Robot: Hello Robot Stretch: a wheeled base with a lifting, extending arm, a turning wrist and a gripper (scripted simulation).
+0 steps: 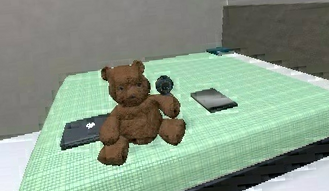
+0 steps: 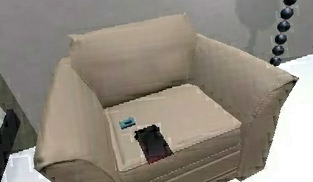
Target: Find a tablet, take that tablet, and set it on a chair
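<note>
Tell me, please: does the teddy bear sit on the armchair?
No, the teddy bear sits upright on the green checked bed, with a dark flat device lying on each side of it.

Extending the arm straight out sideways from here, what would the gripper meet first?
Likely the beige upholstered armchair, at its seat front; a dark flat slab and a small teal object lie on the cushion just beyond. Height unclear.

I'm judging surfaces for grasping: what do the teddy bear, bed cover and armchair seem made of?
Teddy bear: brown plush, fuzzy outline. Bed cover: matte green checked cloth, probably woven. Armchair: smooth beige upholstery with soft folds; fabric or leather, unclear.
</note>
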